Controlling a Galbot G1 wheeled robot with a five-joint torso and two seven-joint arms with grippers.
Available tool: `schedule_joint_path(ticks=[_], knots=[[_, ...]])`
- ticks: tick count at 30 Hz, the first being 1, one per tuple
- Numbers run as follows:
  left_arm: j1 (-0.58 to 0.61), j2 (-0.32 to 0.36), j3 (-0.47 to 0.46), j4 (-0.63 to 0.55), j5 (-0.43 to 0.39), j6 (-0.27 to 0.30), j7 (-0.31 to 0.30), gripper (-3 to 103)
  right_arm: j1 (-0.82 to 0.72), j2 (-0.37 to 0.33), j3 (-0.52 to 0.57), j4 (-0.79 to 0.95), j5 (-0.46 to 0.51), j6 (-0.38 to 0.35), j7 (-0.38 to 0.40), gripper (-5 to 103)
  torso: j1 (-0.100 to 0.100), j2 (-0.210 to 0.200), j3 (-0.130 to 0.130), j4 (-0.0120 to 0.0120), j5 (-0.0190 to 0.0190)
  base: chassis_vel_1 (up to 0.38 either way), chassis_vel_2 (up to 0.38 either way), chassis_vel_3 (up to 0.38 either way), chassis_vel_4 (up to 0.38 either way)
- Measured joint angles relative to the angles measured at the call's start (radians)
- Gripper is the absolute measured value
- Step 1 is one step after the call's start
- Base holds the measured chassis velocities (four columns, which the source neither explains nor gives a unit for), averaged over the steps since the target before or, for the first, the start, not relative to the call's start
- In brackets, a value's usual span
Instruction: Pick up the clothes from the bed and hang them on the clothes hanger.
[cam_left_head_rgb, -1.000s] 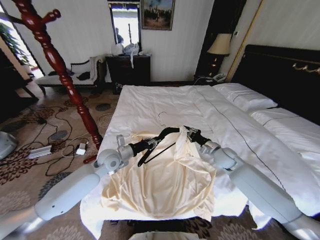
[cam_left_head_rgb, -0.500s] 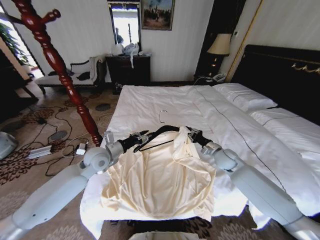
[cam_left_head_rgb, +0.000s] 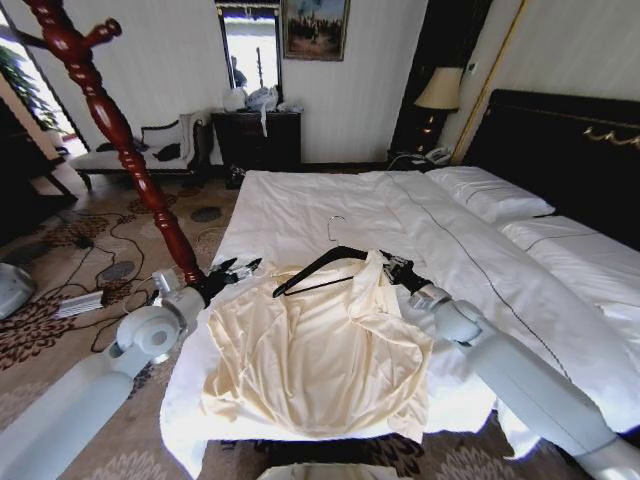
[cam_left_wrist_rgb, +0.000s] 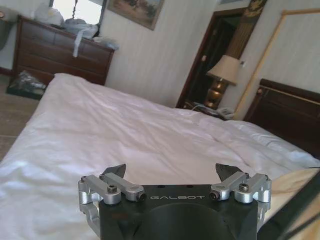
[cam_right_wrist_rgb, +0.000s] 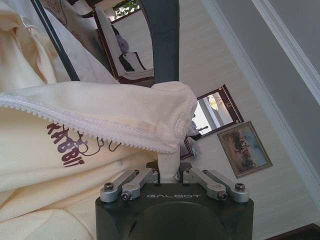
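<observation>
Within 1 second the black coat hanger (cam_left_head_rgb: 318, 268) has been released by the left gripper (cam_left_head_rgb: 236, 267), now withdrawn, jaws spread, to the bed's (cam_left_head_rgb: 300, 205) left edge, while the cream shirt (cam_left_head_rgb: 320, 350) is pinched at its collar by the right gripper (cam_left_head_rgb: 392, 264), so threading seems unfinished.

The shirt (cam_left_head_rgb: 320, 350) is soft, thin cream cloth with a little shine and a bumpy white trim. The bed (cam_left_head_rgb: 290, 205) has a white, wrinkly cloth cover. The hanger (cam_left_head_rgb: 318, 270) is smooth black with a shiny wire hook. The coat stand (cam_left_head_rgb: 110, 120) is glossy dark-red wood. Each claw has silver metal links on matt black: left claw (cam_left_wrist_rgb: 171, 172), right claw (cam_right_wrist_rgb: 168, 170).
</observation>
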Motion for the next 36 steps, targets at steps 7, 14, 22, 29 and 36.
schedule_joint_path(ticks=[7, 14, 22, 29, 36], knots=[[-0.099, -0.017, 0.069, 0.198, 0.031, 0.003, 0.08, 100, 0.019, 0.009, -0.025, 0.0, 0.005, -0.002, 0.0, 16, 0.0, 0.0, 0.0, -0.0009, 0.0002, 0.0, 0.0, 0.0, 0.0], [-0.203, 0.001, 0.24, 0.399, 0.255, 0.003, 0.227, 100, 0.028, 0.013, -0.042, -0.003, 0.01, -0.005, -0.003, 16, 0.0, 0.0, 0.0, 0.0002, 0.0, 0.0, 0.0, 0.0, 0.0], [-0.371, -0.09, 0.422, 0.525, 0.429, -0.108, 0.258, 97, 0.024, 0.033, -0.038, -0.01, 0.01, -0.006, -0.001, 16, 0.0, 0.0, 0.0, -0.0003, 0.0002, 0.0, 0.0, 0.0, 0.0], [-0.526, -0.17, 0.573, 0.662, 0.493, -0.128, 0.266, 94, 0.017, 0.041, -0.04, -0.015, 0.007, -0.01, 0.002, 16, 0.0, 0.0, 0.0, -0.0001, 0.0004, 0.0, 0.0, 0.0, 0.0], [-0.607, -0.242, 0.659, 0.754, 0.527, -0.139, 0.266, 82, 0.023, 0.043, -0.039, -0.017, 0.006, -0.012, 0.004, 16, 0.0, 0.0, 0.0, -0.0003, 0.0005, 0.0, 0.0, 0.0, 0.0]])
